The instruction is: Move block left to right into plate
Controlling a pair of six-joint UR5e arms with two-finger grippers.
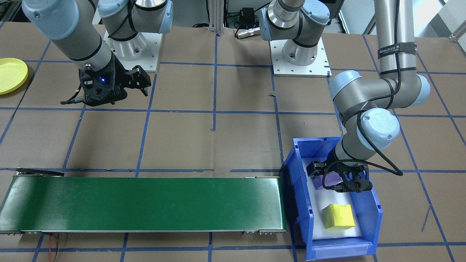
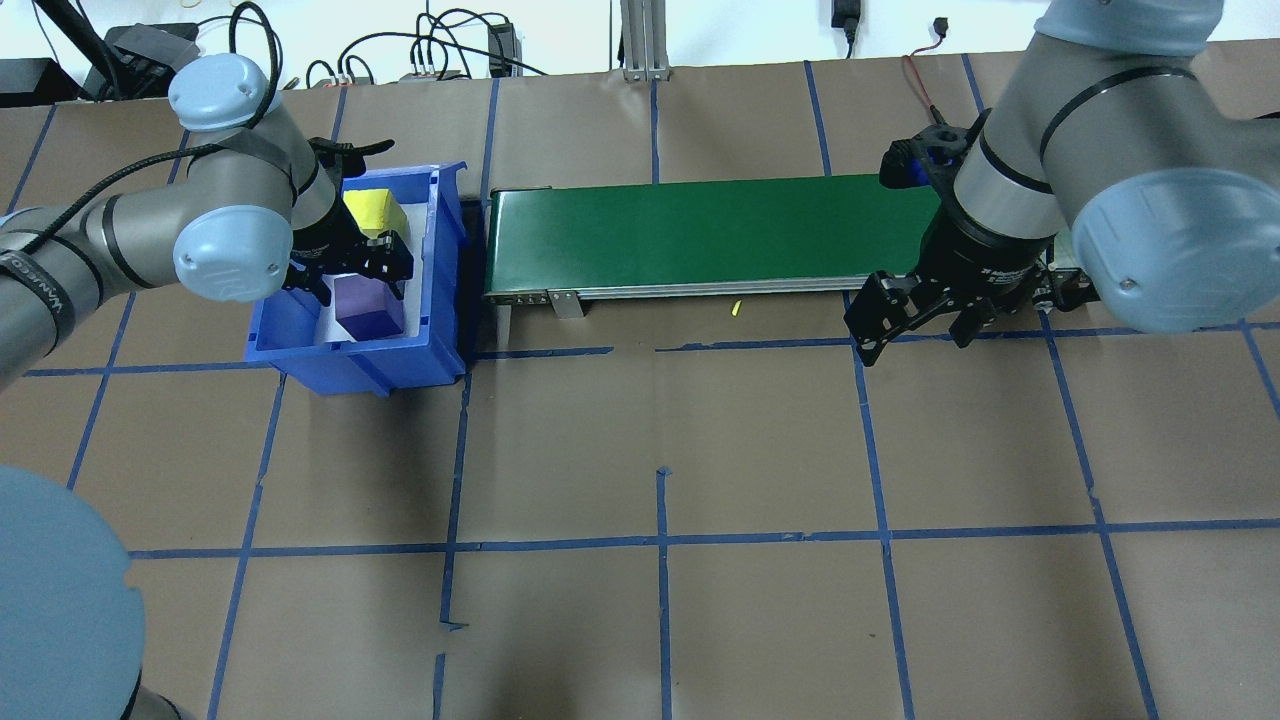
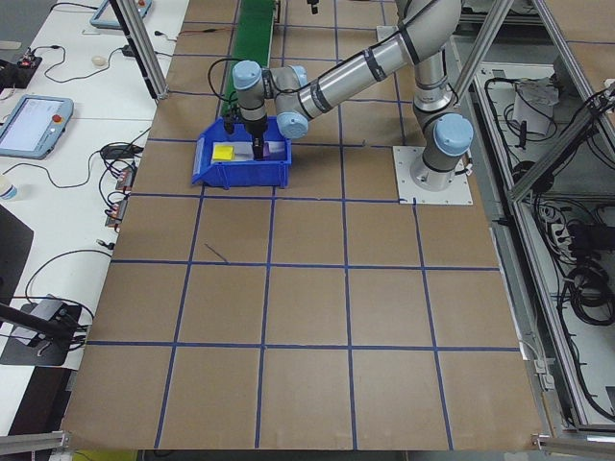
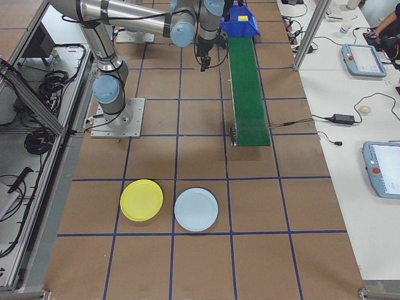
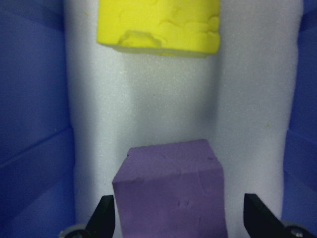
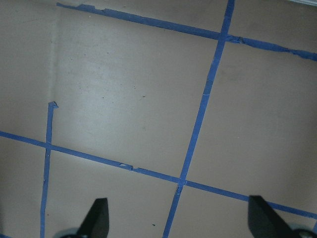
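Note:
A purple block (image 5: 171, 193) lies on white foam in the blue bin (image 2: 445, 270), with a yellow block (image 5: 158, 25) beyond it. My left gripper (image 5: 178, 218) is down inside the bin and open. Its fingers straddle the purple block (image 2: 368, 305), the left one near the block's edge and a gap showing on the other side. My right gripper (image 2: 915, 325) hangs open and empty over bare table off beside the middle of the conveyor. The yellow plate (image 4: 142, 200) lies on the table well off to the robot's right, also at the edge of the front view (image 1: 11, 74).
A green conveyor belt (image 2: 700, 235) runs between the bin and my right arm. A pale blue plate (image 4: 196, 209) lies beside the yellow one. Blue tape lines grid the brown table. A small yellow scrap (image 2: 735, 309) lies near the belt.

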